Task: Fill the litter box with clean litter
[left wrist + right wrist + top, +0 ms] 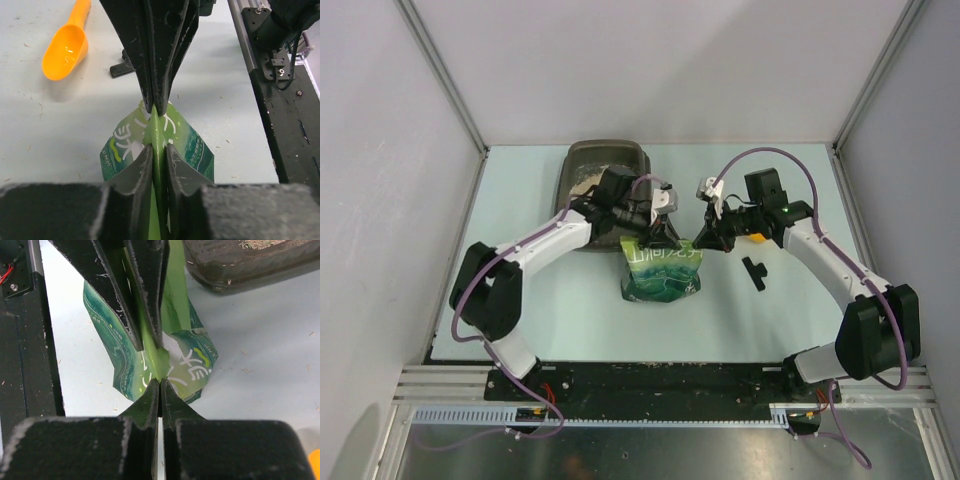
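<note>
Closest to the arm bases, the green pouch [662,272] sits on the pale tabletop [590,320]. Its printed face carries large white Chinese characters, partly hidden by creases, and no brand name can be made out. Both tools meet at its top edge. The left tool [159,150] is closed on the pouch's upright green fold, which runs up between its fingers. The right tool [159,382] faces it from the other side, fingers pressed together on the same thin seam. Just right of the pouch lies a small black piece [755,272], and beyond it an orange scoop [65,47] rests on the tabletop. Farthest back, behind the left arm's wrist, is the litter box [610,146]. Pale clean litter [585,182] shows in its left part.
</note>
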Controlling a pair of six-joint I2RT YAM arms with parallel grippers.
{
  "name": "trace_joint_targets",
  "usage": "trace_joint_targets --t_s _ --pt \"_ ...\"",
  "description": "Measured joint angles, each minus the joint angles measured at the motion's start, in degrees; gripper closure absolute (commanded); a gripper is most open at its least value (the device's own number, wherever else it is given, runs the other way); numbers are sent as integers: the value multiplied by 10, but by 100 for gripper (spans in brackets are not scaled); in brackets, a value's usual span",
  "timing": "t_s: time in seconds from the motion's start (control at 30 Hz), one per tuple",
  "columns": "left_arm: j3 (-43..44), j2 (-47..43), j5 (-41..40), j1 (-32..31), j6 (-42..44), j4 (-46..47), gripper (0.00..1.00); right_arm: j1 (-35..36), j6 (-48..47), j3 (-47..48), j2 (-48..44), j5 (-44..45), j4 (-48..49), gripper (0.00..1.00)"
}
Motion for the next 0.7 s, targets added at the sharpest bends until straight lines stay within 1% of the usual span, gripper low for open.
trace_joint_targets --t_s 0.07,0.1,0.13,0.2,0.23,0.3,0.33,0.43,0.53,0.6,0.7 --pt "4 5 0 -4 -16 6 99 -1 0 0 1 2 1 100" --pt "5 6 0 -4 -23 9 100 -1 0 0 1 3 1 99" --pt "5 8 0 -4 -30 11 100 -2 1 0 2 4 1 87" --pt "5 11 0 -4 -43 18 100 -5 9 0 2 6 0 73" --pt "5 11 -1 -4 -46 20 100 -7 16 0 2 7 0 63" --pt "5 12 -2 -5 -55 23 100 -25 39 0 0 9 3 58" --pt "5 12 -5 -5 -58 25 100 -43 54 0 -2 10 3 53" --pt "5 14 -6 -5 -69 28 100 -118 96 0 -18 20 2 51" --pt "5 15 -6 -6 -78 29 100 -207 101 7 -28 37 -31 52" --pt "5 16 -5 -6 -82 31 100 -245 86 11 -25 62 -68 53" --pt "5 16 -5 -6 -83 31 100 -269 55 13 4 106 -144 52"
